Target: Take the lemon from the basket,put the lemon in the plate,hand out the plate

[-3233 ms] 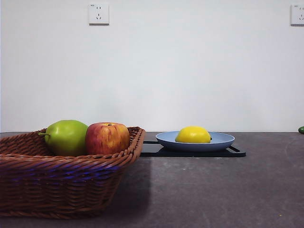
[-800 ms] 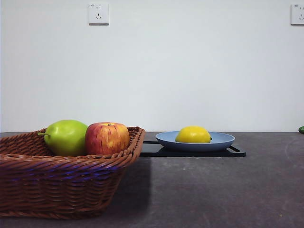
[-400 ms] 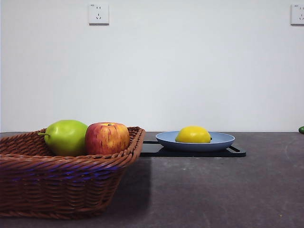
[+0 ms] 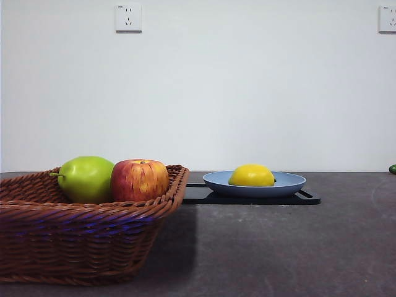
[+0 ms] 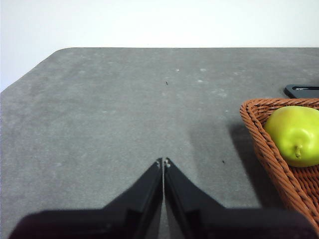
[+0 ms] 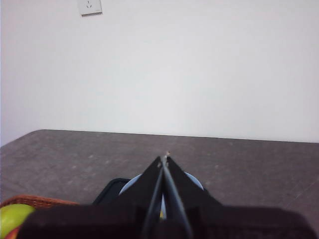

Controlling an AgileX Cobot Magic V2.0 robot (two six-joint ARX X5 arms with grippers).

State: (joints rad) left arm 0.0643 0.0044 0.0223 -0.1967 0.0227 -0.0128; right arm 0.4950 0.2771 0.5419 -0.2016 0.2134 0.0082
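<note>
The yellow lemon [image 4: 251,176] lies in the blue plate [image 4: 291,184], which rests on a flat black tray [image 4: 198,194] right of the basket. The brown wicker basket [image 4: 80,238] fills the near left of the front view. Neither gripper shows in the front view. My left gripper [image 5: 163,162] is shut and empty above bare table, beside the basket's corner [image 5: 259,144]. My right gripper [image 6: 165,158] is shut and empty, raised above the plate [image 6: 194,181], whose rim peeks out either side of the jaws.
A green pear-like fruit [image 4: 86,179] and a red-yellow apple [image 4: 140,180] sit in the basket. A small green object [image 4: 392,169] lies at the table's far right edge. Wall sockets [image 4: 129,18] hang on the white wall behind the grey table [image 4: 278,247].
</note>
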